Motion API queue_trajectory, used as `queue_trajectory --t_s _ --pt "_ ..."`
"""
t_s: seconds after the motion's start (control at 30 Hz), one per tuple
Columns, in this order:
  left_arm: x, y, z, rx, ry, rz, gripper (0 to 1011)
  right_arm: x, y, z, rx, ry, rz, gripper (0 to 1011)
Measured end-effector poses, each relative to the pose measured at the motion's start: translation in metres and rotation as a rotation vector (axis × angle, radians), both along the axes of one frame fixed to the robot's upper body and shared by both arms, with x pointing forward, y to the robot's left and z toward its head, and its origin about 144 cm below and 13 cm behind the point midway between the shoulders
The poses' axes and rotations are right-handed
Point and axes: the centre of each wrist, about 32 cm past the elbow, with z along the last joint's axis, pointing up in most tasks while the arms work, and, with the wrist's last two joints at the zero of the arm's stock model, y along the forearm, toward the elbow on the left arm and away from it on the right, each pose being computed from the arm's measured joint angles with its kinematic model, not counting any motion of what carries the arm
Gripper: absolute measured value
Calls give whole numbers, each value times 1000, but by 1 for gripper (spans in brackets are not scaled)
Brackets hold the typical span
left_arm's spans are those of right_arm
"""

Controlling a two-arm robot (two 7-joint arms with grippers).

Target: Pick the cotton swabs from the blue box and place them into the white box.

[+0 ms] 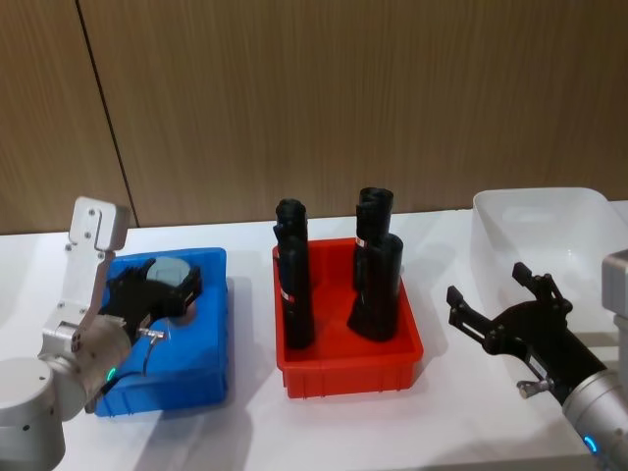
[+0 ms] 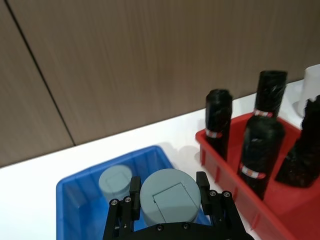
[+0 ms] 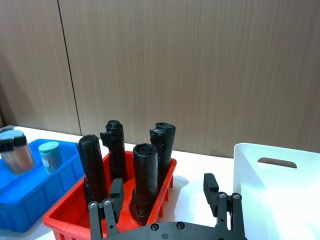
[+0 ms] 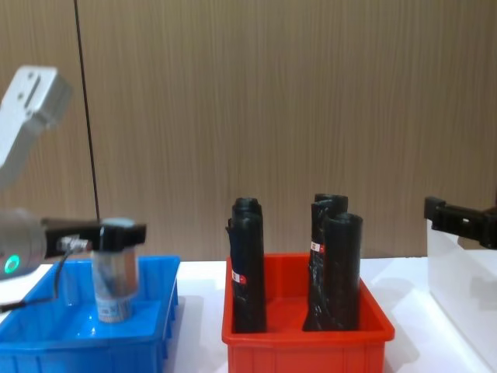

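Note:
My left gripper (image 1: 167, 285) is shut on a cotton swab jar (image 2: 167, 195) with a pale blue lid, its fingers (image 2: 133, 192) pressing on both sides. In the chest view the held jar (image 4: 115, 284) hangs inside the blue box (image 4: 78, 350), its base still below the rim. A second jar (image 2: 115, 181) stands in the blue box (image 1: 196, 378) behind it, also seen as a small jar (image 3: 50, 156) from the right wrist. My right gripper (image 1: 500, 299) is open and holds nothing, just left of the white box (image 1: 549, 211).
A red bin (image 1: 392, 373) with several tall black rolls (image 1: 294, 285) stands between the blue box and the white box (image 3: 280, 185). A wood-panelled wall rises behind the white table (image 1: 245, 432).

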Motion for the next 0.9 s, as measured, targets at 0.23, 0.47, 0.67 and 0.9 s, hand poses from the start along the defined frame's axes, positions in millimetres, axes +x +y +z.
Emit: queue_trajectory --t_s 0.23,0.47,0.67,0.9 --pt "-4 -6 22 -10 -73 -89 670 0 0 0 0 0 0 1002" --pt "-7 -12 37 -43 -115 -179 670 0 0 0 0 0 0 1002" --pt "-8 -18 47 -77 -137 -255 670 0 0 0 0 0 0 1002" --pt "-6 -29 59 -116 -142 -360 670 0 0 0 0 0 0 1002"
